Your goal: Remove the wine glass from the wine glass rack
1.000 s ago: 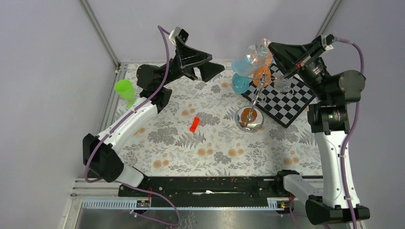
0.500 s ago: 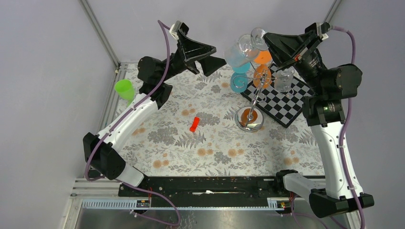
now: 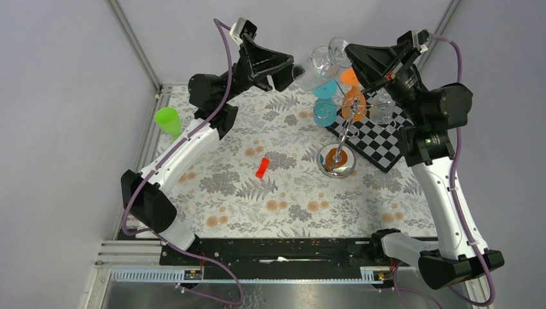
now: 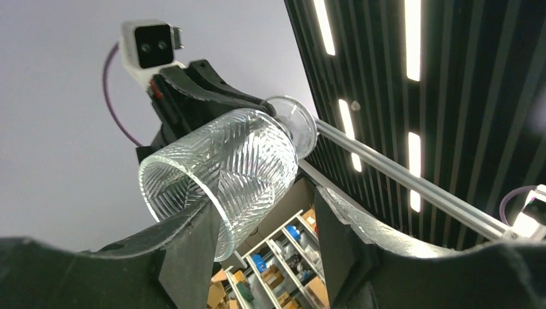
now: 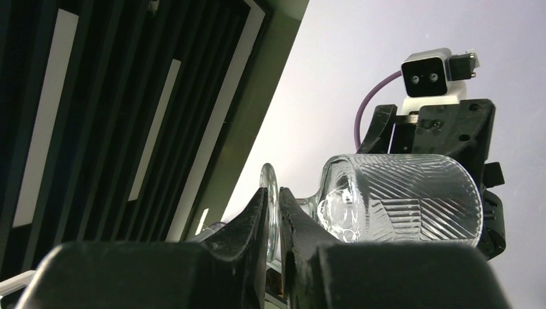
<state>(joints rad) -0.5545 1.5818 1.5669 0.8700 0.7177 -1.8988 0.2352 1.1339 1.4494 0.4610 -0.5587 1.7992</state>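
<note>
A clear ribbed wine glass [image 3: 313, 67] lies sideways in the air, up and left of the wine glass rack [image 3: 337, 161]. My right gripper [image 3: 349, 51] is shut on the glass's flat foot [image 5: 269, 205], pinched between both fingers [image 5: 251, 222]. The bowl [image 5: 402, 199] points toward my left gripper [image 3: 287, 69]. That gripper [image 4: 264, 206] is open astride the bowl's wall. The rim rests against its left finger [image 4: 187, 257]. The right finger [image 4: 341, 238] stands apart from the glass.
A blue glass [image 3: 325, 98], an orange one [image 3: 353, 103] and a clear one [image 3: 384, 111] hang on the rack's wire arms. A chequered board [image 3: 380, 140] lies behind the rack. A green cup [image 3: 169, 120] stands far left, a small red piece [image 3: 261, 167] mid-table.
My right arm has carried the wine glass up and to the left, away from the rack's top. My left gripper has risen to the bowl, its jaws narrowing.
</note>
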